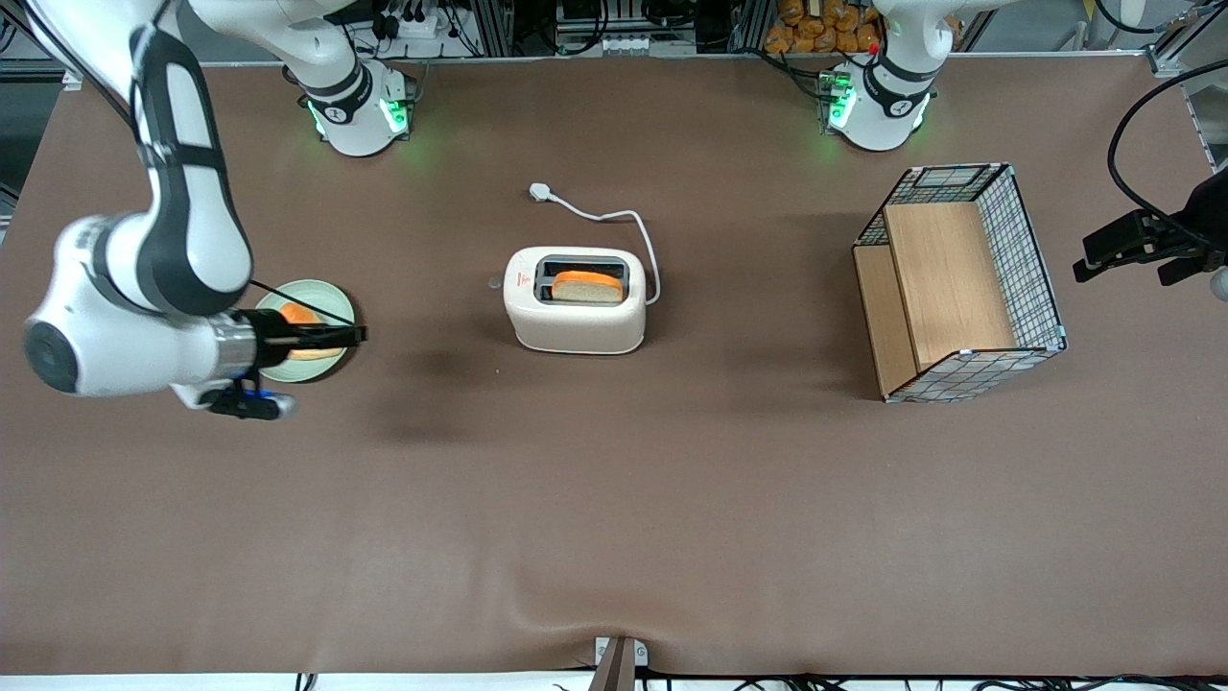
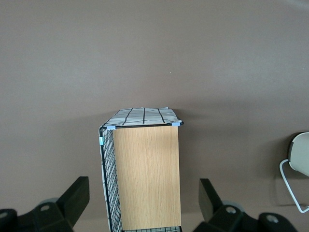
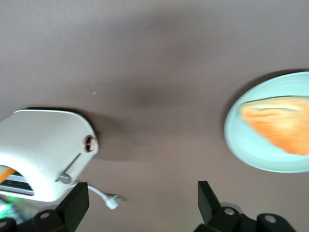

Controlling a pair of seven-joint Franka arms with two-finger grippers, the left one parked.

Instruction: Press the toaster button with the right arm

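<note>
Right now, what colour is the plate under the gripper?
Pale mint green plate, clearest in the front view; the gripper hovers over it.

Brown table (image 1: 614,499), toaster (image 1: 574,326) mid-table, green plate (image 1: 331,299) beneath claw (image 1: 357,335), wire-and-wood basket (image 1: 959,288) toward parked arm's end

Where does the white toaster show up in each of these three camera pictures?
Front view: the toaster stands mid-table with bread in one slot; the gripper hangs over a green plate.
Left wrist view: only its rounded edge shows.
Right wrist view: its short end shows.
Shared landmark: its white cord.
</note>
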